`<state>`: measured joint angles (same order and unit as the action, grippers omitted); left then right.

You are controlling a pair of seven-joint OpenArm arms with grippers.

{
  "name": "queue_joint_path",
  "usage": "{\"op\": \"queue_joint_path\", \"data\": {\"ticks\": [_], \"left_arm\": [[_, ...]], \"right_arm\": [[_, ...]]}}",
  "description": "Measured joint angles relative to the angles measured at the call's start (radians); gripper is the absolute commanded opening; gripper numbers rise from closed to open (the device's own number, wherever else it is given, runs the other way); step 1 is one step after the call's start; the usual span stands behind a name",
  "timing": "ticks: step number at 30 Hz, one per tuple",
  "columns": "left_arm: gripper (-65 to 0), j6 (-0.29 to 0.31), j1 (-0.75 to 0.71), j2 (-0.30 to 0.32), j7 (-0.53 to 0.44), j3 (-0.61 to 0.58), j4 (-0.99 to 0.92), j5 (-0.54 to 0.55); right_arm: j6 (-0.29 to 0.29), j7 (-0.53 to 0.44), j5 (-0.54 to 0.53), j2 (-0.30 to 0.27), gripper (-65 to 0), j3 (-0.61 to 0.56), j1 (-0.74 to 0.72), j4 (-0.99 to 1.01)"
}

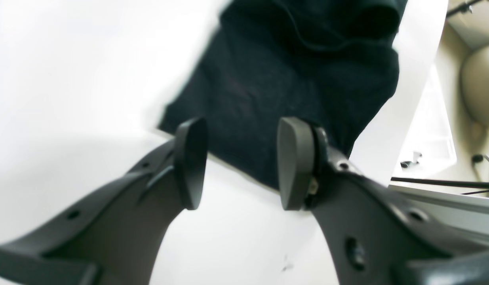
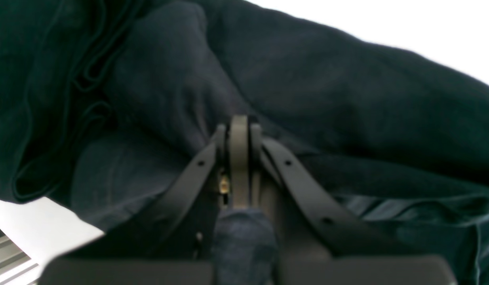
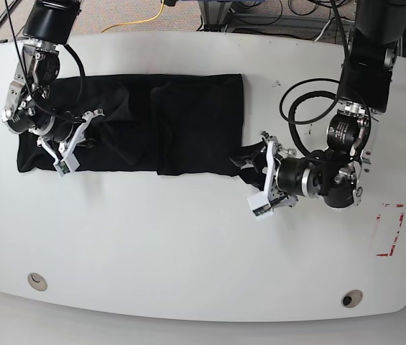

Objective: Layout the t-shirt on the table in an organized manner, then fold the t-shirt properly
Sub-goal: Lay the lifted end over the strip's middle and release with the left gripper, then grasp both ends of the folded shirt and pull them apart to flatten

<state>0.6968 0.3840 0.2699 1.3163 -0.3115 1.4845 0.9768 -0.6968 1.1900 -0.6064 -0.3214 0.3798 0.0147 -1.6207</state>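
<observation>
The black t-shirt [image 3: 152, 122] lies spread in a wide band across the back left of the white table [image 3: 188, 251], with creases and a plain edge at its right end. My left gripper [image 3: 254, 171] hovers at that end. In the left wrist view the left gripper [image 1: 242, 126] is open, its pads [image 1: 191, 162] apart, with the t-shirt [image 1: 292, 71] lying on the table [image 1: 70, 79] just beyond them. My right gripper [image 3: 73, 144] hovers above the shirt's left part. In the right wrist view the right gripper [image 2: 239, 130] is shut above the t-shirt [image 2: 347, 103] fabric.
A red tape rectangle [image 3: 389, 230] marks the table's right side. Two round grommet holes [image 3: 37, 281] [image 3: 351, 297] sit near the front edge. A black cable loop [image 3: 310, 108] hangs by the left arm. The table edge [image 1: 426, 186] runs close on the right of the left wrist view.
</observation>
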Motion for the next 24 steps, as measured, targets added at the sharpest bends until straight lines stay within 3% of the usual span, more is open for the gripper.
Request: {"op": "queue_joint_path", "data": {"ticks": [6, 12, 18, 24], "left_arm": [[-39.3, 0.0, -0.037, -0.034, -0.09, -0.025, 0.0, -0.119], [-39.3, -0.003, -0.145, -0.05, -0.195, -0.017, 0.0, -0.274], [-39.3, 0.0, -0.225, -0.05, -0.212, -0.024, 0.027, -0.334], [-39.4, 0.0, -0.237, -0.049, -0.236, -0.023, 0.078, -0.326]], "right_arm": [[0.0, 0.0, -0.005, 0.006, -65.0, 0.001, -0.008, -0.008], [-0.002, 0.008, -0.098, 0.019, -65.0, 0.038, -0.019, -0.111], [0.001, 0.004, -0.193, 0.005, -65.0, 0.086, -0.034, -0.226], [-0.003, 0.011, -0.263, 0.008, -65.0, 0.108, -0.042, -0.222]]}}
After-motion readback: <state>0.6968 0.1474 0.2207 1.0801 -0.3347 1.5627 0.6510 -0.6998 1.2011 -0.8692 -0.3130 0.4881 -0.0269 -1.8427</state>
